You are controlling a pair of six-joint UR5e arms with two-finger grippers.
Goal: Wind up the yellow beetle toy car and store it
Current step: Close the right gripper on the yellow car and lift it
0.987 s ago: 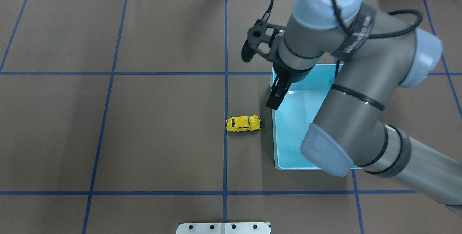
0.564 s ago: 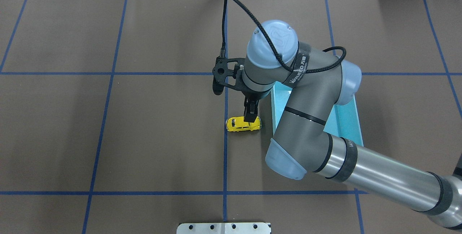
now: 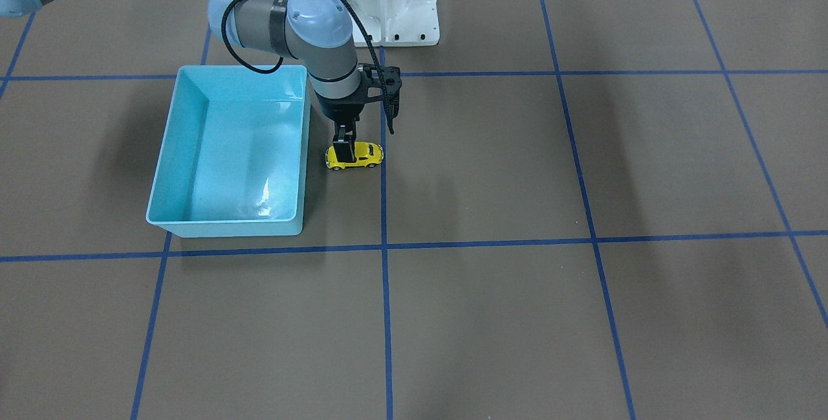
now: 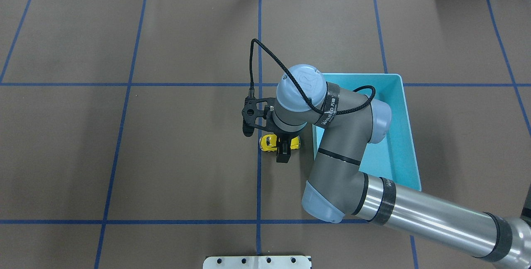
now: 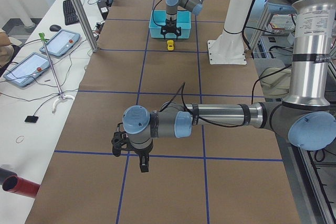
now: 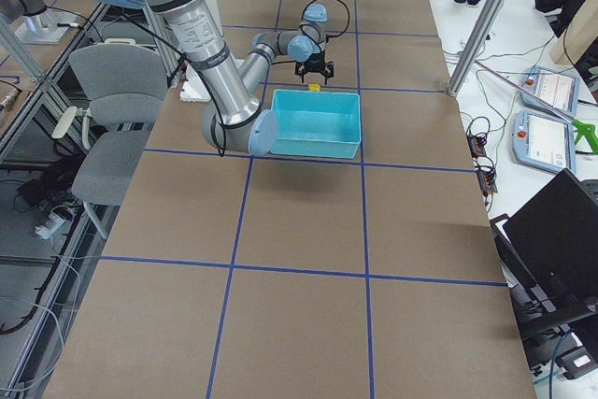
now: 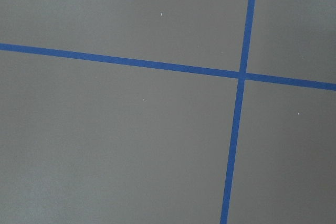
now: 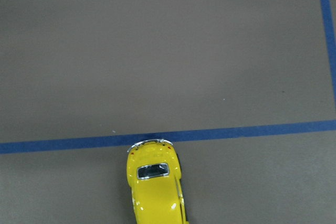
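Item: yellow toy car, small, glossy, rounded body, dark windows; stands on its wheels on the brown-covered table. Position: just beside the long wall of the light-blue bin, on the side toward the middle of the table, with a strip of bare table between them. It lies crosswise to that wall, and its far end meets a blue tape line; the right wrist view shows that end of the car reaching the line. Bin: open-topped, rectangular, with nothing in the part of its floor that shows. Right gripper: pointed straight down over the car. From overhead, one dark finger stands on the robot's side of the car; from the front, one stands on the opposite side. The fingers thus straddle the body, but they are open and do not press on it. Right arm: reaches in across the bin's near corner, with a black cable looped over its wrist. Left gripper: hangs above bare table well apart from the car and bin, seen only from the table's end, so whether it is open or closed cannot be told; its wrist camera shows only table and crossing tape lines.
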